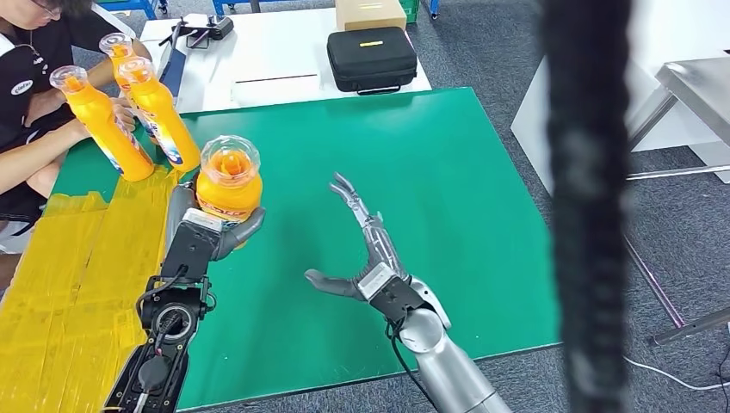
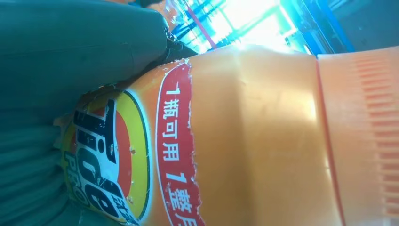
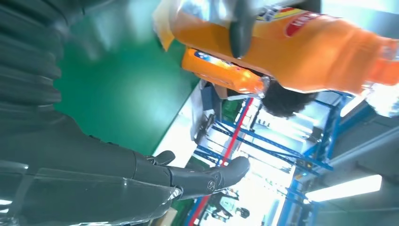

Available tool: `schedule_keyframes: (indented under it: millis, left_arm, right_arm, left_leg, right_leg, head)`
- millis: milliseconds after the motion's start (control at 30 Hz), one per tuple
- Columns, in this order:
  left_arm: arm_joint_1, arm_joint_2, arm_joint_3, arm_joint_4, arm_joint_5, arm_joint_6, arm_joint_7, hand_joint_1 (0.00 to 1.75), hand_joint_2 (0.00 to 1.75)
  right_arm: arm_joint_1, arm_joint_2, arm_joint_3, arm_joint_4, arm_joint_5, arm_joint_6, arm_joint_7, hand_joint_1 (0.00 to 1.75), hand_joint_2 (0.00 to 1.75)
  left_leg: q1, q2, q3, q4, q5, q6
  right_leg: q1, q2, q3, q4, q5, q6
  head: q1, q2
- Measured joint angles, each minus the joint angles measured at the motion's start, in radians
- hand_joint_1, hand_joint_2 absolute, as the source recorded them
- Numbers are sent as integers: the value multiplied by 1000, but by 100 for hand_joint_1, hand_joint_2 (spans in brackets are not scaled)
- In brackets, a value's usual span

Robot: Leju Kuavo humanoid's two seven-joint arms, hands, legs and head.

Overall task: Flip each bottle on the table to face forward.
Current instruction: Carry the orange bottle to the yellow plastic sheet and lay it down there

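Observation:
My left hand [image 1: 211, 231] grips an orange detergent bottle [image 1: 228, 182] with a clear cap, upright over the green mat [image 1: 430, 172] at its left side. In the left wrist view the bottle [image 2: 244, 141] is very close, its red and yellow label toward the camera, beside my left hand [image 2: 70, 56]. My right hand [image 1: 366, 254] is open above the mat's middle, fingers spread, holding nothing. The right wrist view shows the right hand [image 3: 141, 174] and the held bottle [image 3: 301, 47] beyond it. Two or three more orange bottles [image 1: 103, 125] stand at the mat's far left corner.
A person [image 1: 34, 95] sits at the far left with hands behind the standing bottles. Yellow tape [image 1: 77, 284] covers the left part of the mat. A black case [image 1: 372, 58] and a cardboard box [image 1: 370, 13] lie on the white table behind. A dark vertical post [image 1: 585, 206] blocks the right.

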Motion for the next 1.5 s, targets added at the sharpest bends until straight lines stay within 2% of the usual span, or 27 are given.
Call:
schedule_keyframes:
  millis: [333,533,600,667,733,833,900,967,1167,1333,1467,1500]
  left_arm:
    - [-1,0,17,8,-21,9,7,175,175]
    - [-20,4,61,50,-139,83,38,175,175]
    - [-29,6,77,71,-259,144,76,175,175]
    - [-44,10,91,98,-441,208,149,175,175]
    - [-75,32,84,140,-680,219,286,175,175]
    - [-157,99,2,260,-1001,178,595,175,175]
    - [-212,134,-53,365,-1055,174,706,175,175]
    - [-261,154,-89,469,-1042,174,719,175,175]
    - [-343,181,-114,711,-1033,156,688,175,175]
    - [-372,195,-114,818,-1033,149,687,175,175]
    - [-383,201,-107,869,-1033,126,698,3,175]
    - [-384,202,-101,883,-1033,118,708,0,175]
  right_arm:
    - [23,-17,0,-63,-12,-1,2,0,175]
    - [81,-44,-17,-150,-70,-35,6,0,175]
    - [110,-54,-26,-187,-93,-39,19,0,87]
    - [139,-63,-36,-220,-131,-29,40,0,0]
    - [167,-74,-48,-247,-186,-5,64,0,0]
    - [203,-92,-71,-282,-274,35,85,0,0]
    - [221,-102,-88,-305,-300,52,87,0,87]
    - [233,-109,-103,-325,-308,61,88,0,175]
    - [259,-116,-130,-353,-294,75,94,0,175]
    - [264,-117,-140,-357,-283,76,94,0,175]
    - [264,-118,-142,-357,-265,83,102,0,175]
    - [263,-117,-142,-357,-256,88,104,0,175]
  left_leg:
    - [0,0,0,0,0,0]
    - [0,0,0,0,0,0]
    - [0,0,0,0,0,0]
    - [0,0,0,0,0,0]
    - [0,-1,0,0,0,0]
    - [0,-1,0,0,1,0]
    - [0,0,0,0,1,-1]
    - [0,1,0,0,2,-1]
    - [0,2,-1,0,2,-1]
    - [0,1,-1,0,2,-1]
    - [0,1,-2,0,2,-1]
    - [0,1,-2,0,2,-1]
  right_leg:
    - [0,0,0,0,0,0]
    - [0,0,0,0,0,0]
    - [0,0,0,0,0,0]
    - [0,0,-1,0,0,0]
    - [0,0,-1,0,0,0]
    - [0,-1,-1,0,1,0]
    - [0,0,-1,0,2,0]
    - [0,0,-1,0,2,-1]
    - [0,1,-2,0,2,-1]
    - [0,1,-2,0,1,-1]
    - [0,1,-2,0,1,-1]
    - [0,1,-2,0,1,-1]
  head:
    - [0,0]
    - [0,0]
    - [0,0]
    - [0,0]
    - [0,0]
    - [0,0]
    - [0,0]
    - [0,0]
    - [0,0]
    - [0,0]
    - [0,0]
    - [0,0]
